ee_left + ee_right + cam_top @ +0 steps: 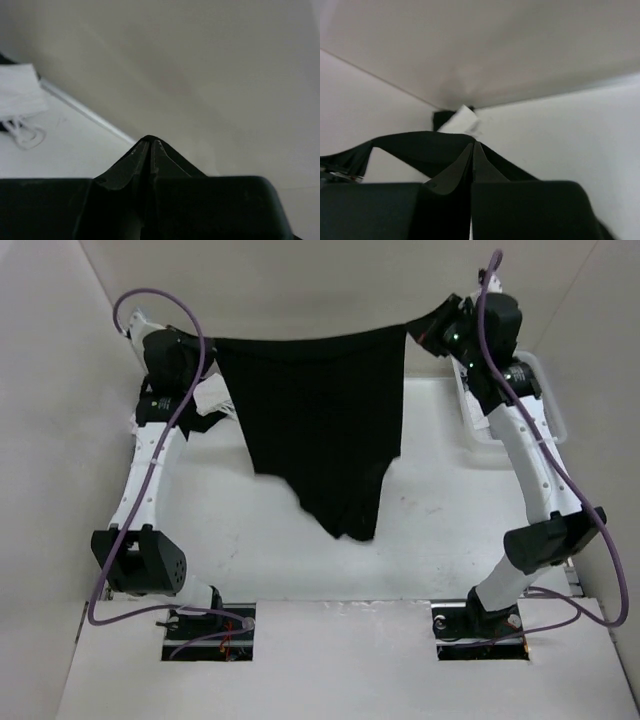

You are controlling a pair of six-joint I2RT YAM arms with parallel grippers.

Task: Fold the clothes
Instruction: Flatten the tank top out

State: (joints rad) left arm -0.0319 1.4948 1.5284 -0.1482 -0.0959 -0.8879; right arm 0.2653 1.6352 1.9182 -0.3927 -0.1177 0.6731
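The clothes (320,420), one plain black garment, hang in the air stretched between both arms, the top edge taut and the lower part tapering to a point above the table (440,530). My left gripper (210,345) is shut on the garment's upper left corner. In the left wrist view the left gripper (151,142) pinches a thin black fold that wraps over its tips. My right gripper (421,328) is shut on the upper right corner. From the right gripper (473,145) in the right wrist view, the black cloth (410,145) runs off to the left.
A heap of white and black cloths (208,405) lies at the back left by the left arm, and its white cloth (17,92) shows in the left wrist view. A clear plastic bin (480,415) stands at the back right. Walls close in the table on three sides.
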